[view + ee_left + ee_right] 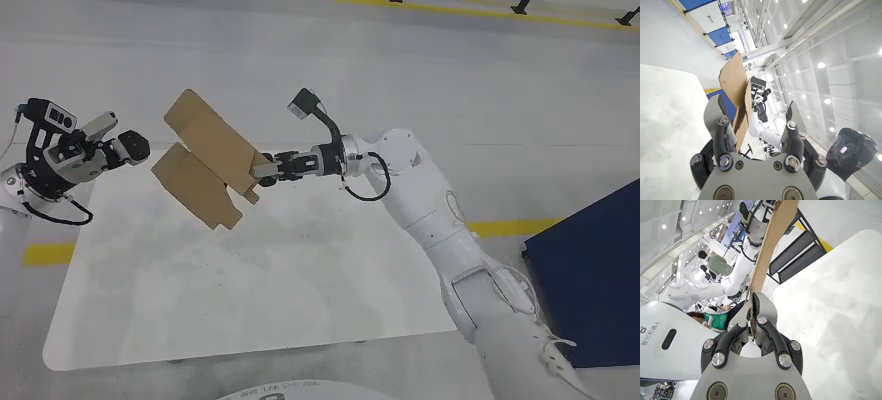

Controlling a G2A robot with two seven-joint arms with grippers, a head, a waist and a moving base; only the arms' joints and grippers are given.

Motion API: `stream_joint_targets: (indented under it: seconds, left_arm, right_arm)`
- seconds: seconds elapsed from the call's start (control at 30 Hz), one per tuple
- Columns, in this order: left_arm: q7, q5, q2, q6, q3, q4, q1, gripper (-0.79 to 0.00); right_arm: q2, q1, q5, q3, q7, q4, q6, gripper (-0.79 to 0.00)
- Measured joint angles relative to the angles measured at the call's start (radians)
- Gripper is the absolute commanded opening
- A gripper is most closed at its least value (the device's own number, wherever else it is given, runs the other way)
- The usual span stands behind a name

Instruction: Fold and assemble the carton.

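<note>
Brown corrugated cardboard, a flat and still unassembled carton (205,160), hangs tilted in the air above the far left part of the white tabletop (300,290) in the top view. We see the right hand (262,170) closed on the carton's edge nearest to it, with its arm coming in from the right side. The left hand (128,148) sits by the tabletop's far left corner, near the carton's free end but not touching it.

From the left wrist view, we find the left hand (755,103) open, its two fingers (715,109) spread wide and gripping nothing. The carton (733,79) stands farther off, seen almost edge-on, with two panels angled against each other. The tabletop (668,113) lies to one side.

From the right wrist view, we see the right hand (752,302) pinching the carton (770,237) by its thin edge. The board rises away from the fingers, beside the tabletop's rounded corner (829,294).
</note>
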Motion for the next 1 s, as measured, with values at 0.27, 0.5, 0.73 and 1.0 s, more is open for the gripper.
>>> stream_joint_targets:
  seconds: [0.27,0.5,0.73,1.0]
  left_arm:
    - [-0.078,0.077,0.014,-0.001,-0.030,0.009,0.027,0.000]
    - [-0.026,0.135,0.017,-0.035,-0.024,-0.033,0.037,0.000]
    - [0.165,0.604,0.022,-0.276,0.009,-0.199,0.110,0.000]
    - [0.118,0.768,0.032,-0.527,0.050,-0.267,0.157,0.000]
  right_arm:
    - [0.016,-0.012,-0.040,0.037,0.024,-0.006,0.026,-0.785]
    - [0.015,-0.016,-0.039,0.036,0.018,-0.004,0.033,-0.785]
    - [0.016,0.043,0.043,0.013,0.212,0.083,0.251,-0.785]
    - [0.030,0.126,0.102,-0.121,0.247,0.137,0.331,-0.785]
